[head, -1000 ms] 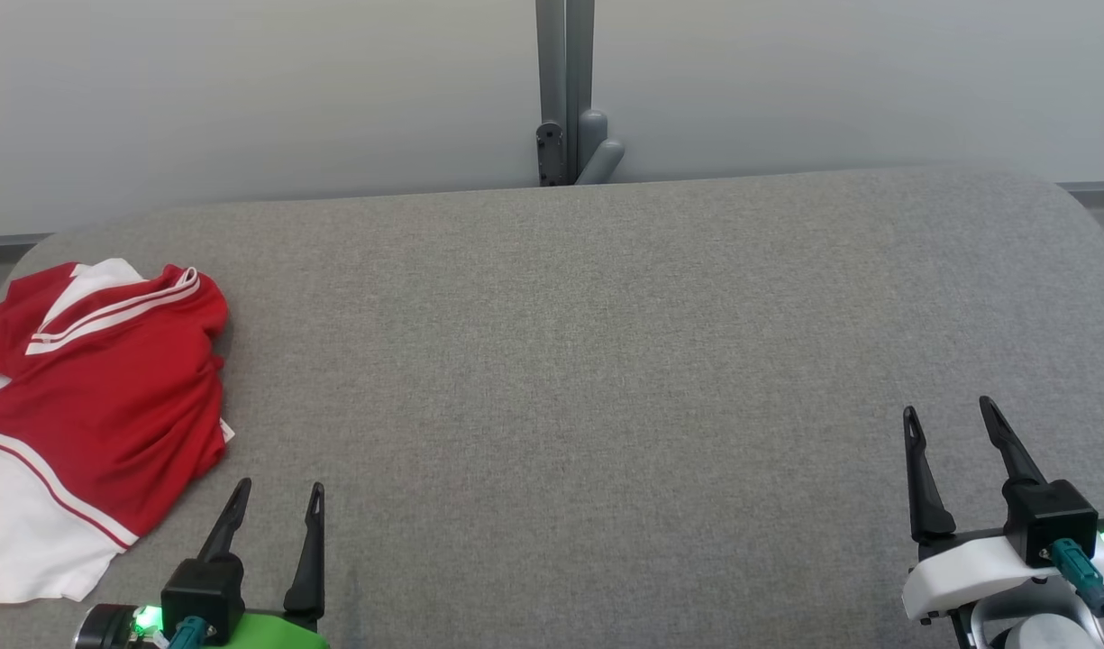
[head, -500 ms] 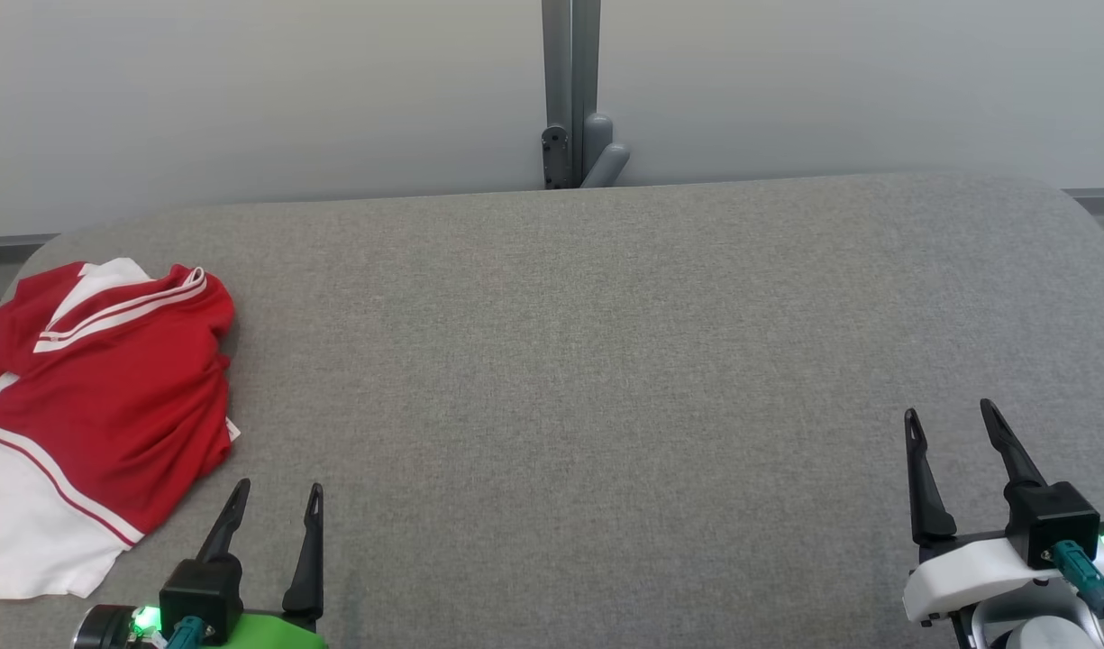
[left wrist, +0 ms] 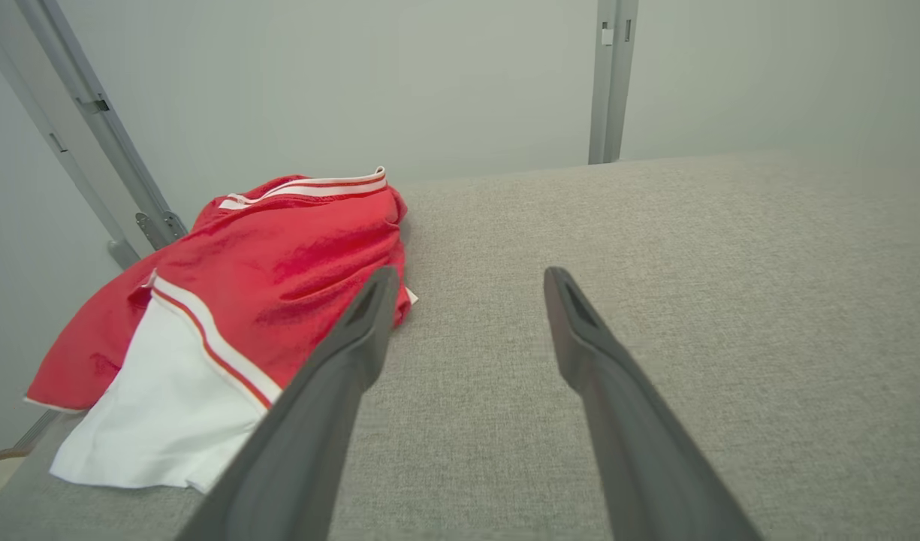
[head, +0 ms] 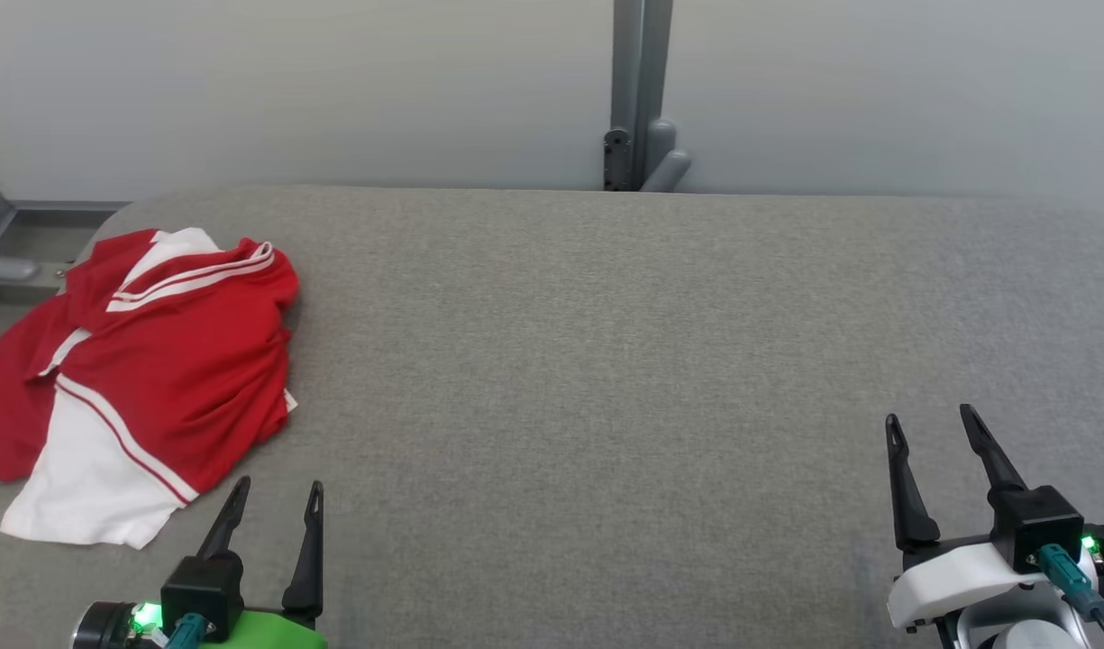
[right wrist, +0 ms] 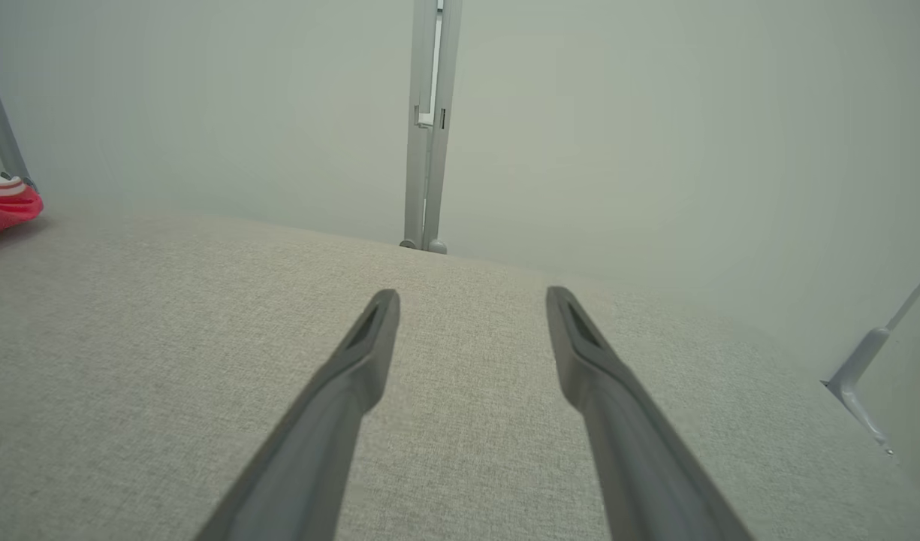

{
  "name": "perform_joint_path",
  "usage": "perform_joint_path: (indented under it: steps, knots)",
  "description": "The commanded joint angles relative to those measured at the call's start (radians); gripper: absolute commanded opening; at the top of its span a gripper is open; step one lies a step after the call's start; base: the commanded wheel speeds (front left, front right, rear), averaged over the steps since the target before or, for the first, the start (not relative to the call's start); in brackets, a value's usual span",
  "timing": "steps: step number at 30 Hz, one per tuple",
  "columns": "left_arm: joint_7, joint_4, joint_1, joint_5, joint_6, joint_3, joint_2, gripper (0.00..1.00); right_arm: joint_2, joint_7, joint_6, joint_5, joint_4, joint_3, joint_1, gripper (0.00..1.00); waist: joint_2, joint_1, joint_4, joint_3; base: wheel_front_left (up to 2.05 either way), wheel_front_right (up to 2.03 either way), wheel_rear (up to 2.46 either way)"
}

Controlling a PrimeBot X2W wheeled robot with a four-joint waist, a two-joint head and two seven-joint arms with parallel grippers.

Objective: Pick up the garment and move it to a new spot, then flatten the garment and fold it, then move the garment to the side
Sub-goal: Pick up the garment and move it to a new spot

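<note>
Head view had the left gripper at the lower left, its two long dark fingers spread wide with nothing between them and the tips over bare cloth. It sat just beside the near edge of the garment without touching it. Over at the lower right, the right gripper was splayed just as wide, empty too, and well apart from the garment.

That garment lay crumpled at the left end of the table, near the far corner. It was red with a white panel and thin white stripes, and its left side appeared to spill over the table's edge.

Left wrist view brought it closer. The garment was smooth, slightly shiny fabric, creased into soft folds, heaped to the left of the left gripper. The fingers were matte, tapering, with a slot near each tip.

Right wrist view showed the right gripper parted above coarse grey woven upholstery, with a sliver of the garment far off to the left. The table had rounded corners, and a grey metal post stood against the pale wall behind.
</note>
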Motion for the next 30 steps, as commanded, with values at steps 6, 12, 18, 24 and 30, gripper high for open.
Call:
perform_joint_path:
  steps: [6, 12, 18, 24, 30]
  knots:
    - [-0.003, 0.010, 0.012, 0.004, 0.012, 0.016, 0.015, 1.00, -0.003, -0.004, 0.000, 0.011, 0.013, 0.040, 0.010, 1.00, 0.0000, 0.0000, 0.183, -0.024, 0.00, 0.00, 0.00]
    - [-0.003, 0.006, 0.042, -0.011, 0.028, 0.058, 0.028, 1.00, -0.004, -0.003, 0.000, 0.029, 0.038, 0.125, -0.022, 1.00, 0.0000, 0.0000, 0.284, -0.037, 0.00, 0.00, 0.00]
    - [-0.003, 0.003, 0.053, -0.021, 0.030, 0.082, 0.033, 1.00, -0.004, -0.003, 0.000, 0.040, 0.055, 0.173, -0.036, 1.00, 0.0000, 0.0000, 0.306, -0.041, 0.00, 0.00, 0.00]
    - [-0.003, 0.002, 0.040, -0.028, 0.030, 0.099, 0.029, 1.00, -0.004, -0.003, 0.000, 0.042, 0.060, 0.197, -0.036, 1.00, 0.0000, 0.0000, 0.303, -0.037, 0.00, 0.00, 0.00]
    - [-0.003, 0.027, 0.009, -0.043, 0.021, 0.111, 0.033, 1.00, -0.004, -0.003, 0.000, 0.026, 0.060, 0.199, -0.037, 1.00, 0.0000, 0.0000, 0.269, -0.012, 0.00, 0.00, 0.00]
